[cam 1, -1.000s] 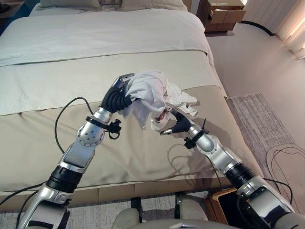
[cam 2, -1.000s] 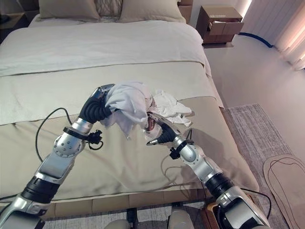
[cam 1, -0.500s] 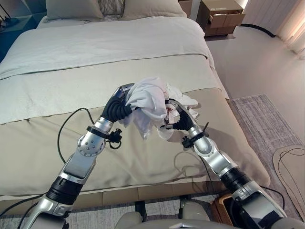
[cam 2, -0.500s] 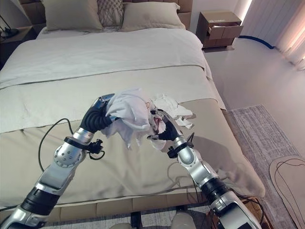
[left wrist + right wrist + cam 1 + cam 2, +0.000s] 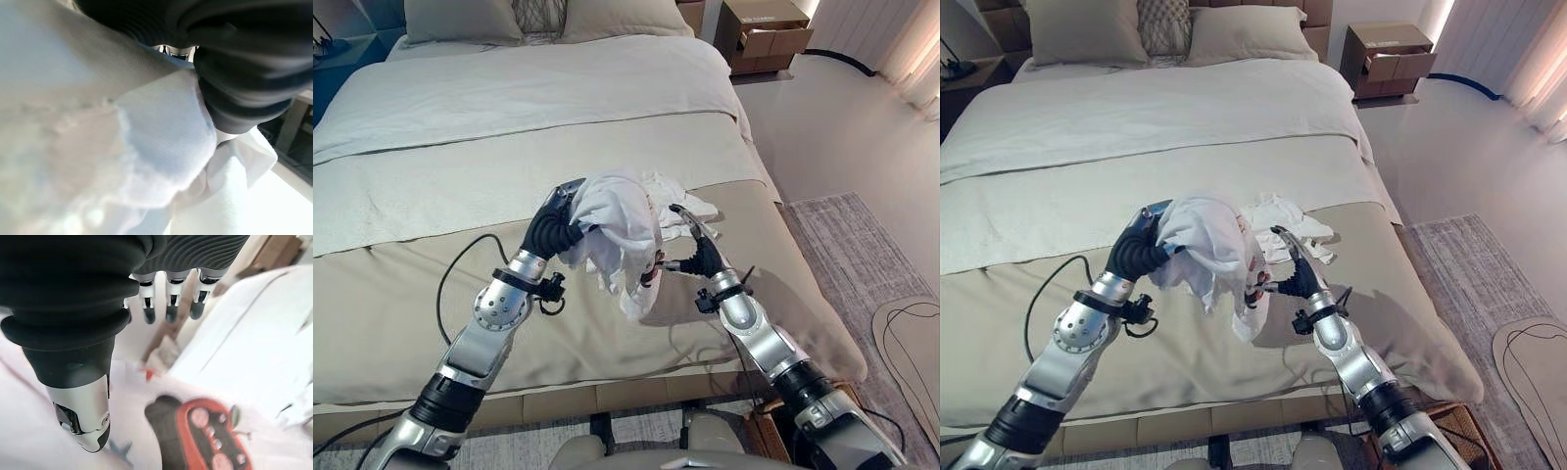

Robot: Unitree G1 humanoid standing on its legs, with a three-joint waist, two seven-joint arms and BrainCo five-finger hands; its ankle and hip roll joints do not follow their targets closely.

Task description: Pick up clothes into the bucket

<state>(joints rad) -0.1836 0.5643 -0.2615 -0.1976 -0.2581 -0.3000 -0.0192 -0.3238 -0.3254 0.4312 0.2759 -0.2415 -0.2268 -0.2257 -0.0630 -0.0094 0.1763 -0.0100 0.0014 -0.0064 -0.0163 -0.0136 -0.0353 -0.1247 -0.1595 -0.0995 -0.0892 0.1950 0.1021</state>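
Note:
A white garment [image 5: 619, 211] with a red and black print [image 5: 205, 431] hangs bunched over my left hand [image 5: 553, 220], lifted above the bed [image 5: 509, 147]. The cloth hides that hand's fingers, and the left wrist view shows white cloth [image 5: 122, 147] against the dark cover. My right hand [image 5: 700, 257] is just right of the hanging garment, fingers [image 5: 170, 308] straight and spread, thumb [image 5: 80, 416] close to the cloth. A second white garment [image 5: 1283, 215] lies crumpled on the beige cover behind both hands. The brown rim of a woven bucket [image 5: 1451, 419] shows on the floor at lower right.
The bed's near edge runs below my arms, with pillows [image 5: 1077, 29] at the head. A wooden nightstand [image 5: 1391, 54] stands at the far right. A grey rug [image 5: 1489, 284] lies on the floor right of the bed.
My right hand drew back slightly right with its fingers straightened upward. The garment's loose end now hangs lower. The camera has tilted to show more of the bed.

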